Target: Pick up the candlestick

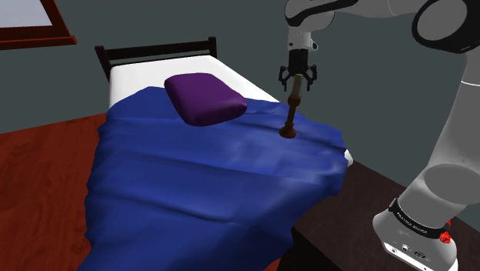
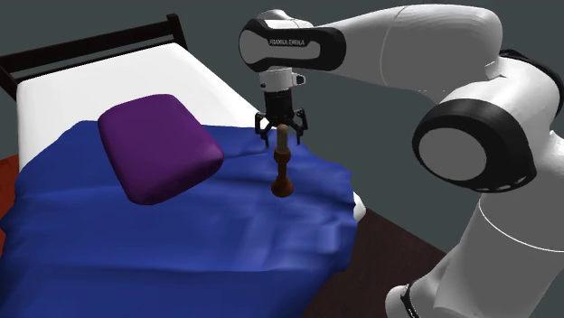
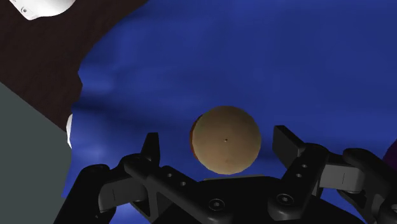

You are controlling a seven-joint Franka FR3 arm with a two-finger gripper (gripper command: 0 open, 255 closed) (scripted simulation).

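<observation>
the wide white bed (image 1: 158, 75) wore a rumpled blue blanket (image 1: 192, 192) and a soft purple pillow (image 1: 205, 98), and near it the black gripper (image 1: 297, 83) hung straight down, fingers apart around the top of the upright thin brown candlestick (image 1: 291, 115), not touching, probably ready to squeeze.

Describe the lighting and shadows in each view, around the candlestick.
Shoulder view: dim, with soft shading in the folds of the blue blanket around the candlestick. Second exterior view: brighter, the white arm evenly lit, no hard glare. Wrist view: the candlestick's tan top is flatly lit, the black jaws dark either side, apart from it.
</observation>
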